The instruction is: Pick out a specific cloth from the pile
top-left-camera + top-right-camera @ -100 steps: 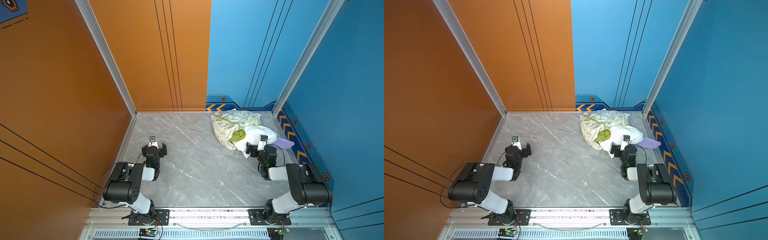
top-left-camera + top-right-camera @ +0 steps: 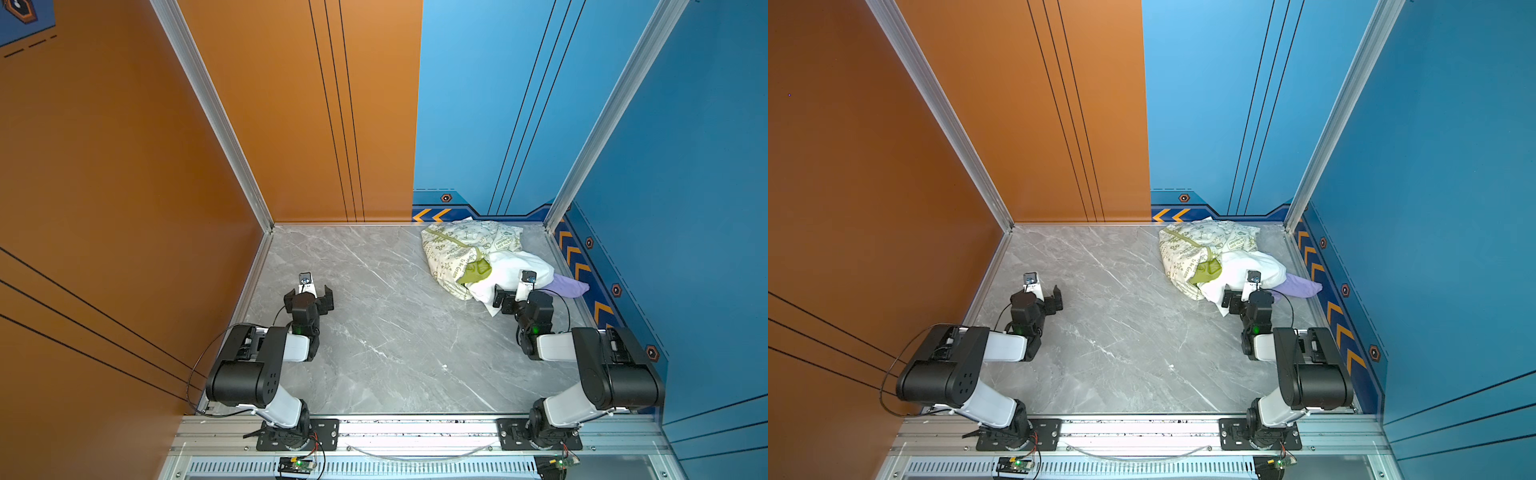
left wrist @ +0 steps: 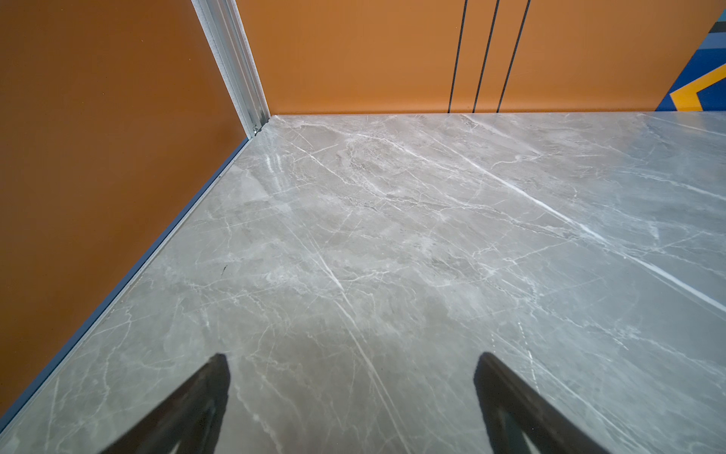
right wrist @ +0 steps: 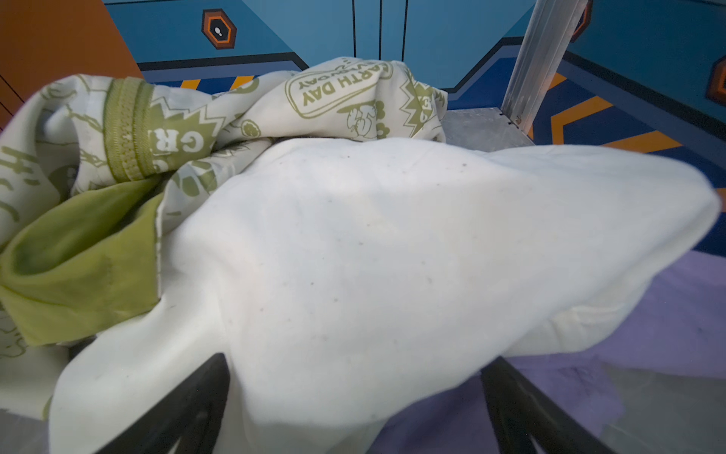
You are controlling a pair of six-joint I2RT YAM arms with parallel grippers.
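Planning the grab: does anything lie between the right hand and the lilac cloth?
Yes. The white cloth lies over the lilac cloth, directly ahead of the open right hand; only part of the lilac shows beside it.

tabletop point(image 3: 393, 236): glossy, smooth grey marble-look | lilac cloth point(image 4: 668, 314): thin matt fabric | white cloth point(image 4: 353, 255): soft matt fabric

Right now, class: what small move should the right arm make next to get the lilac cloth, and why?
Probably shift the right gripper a little to its right. Its open jaws face the white cloth, while the lilac cloth shows only on that side, partly underneath the white one.
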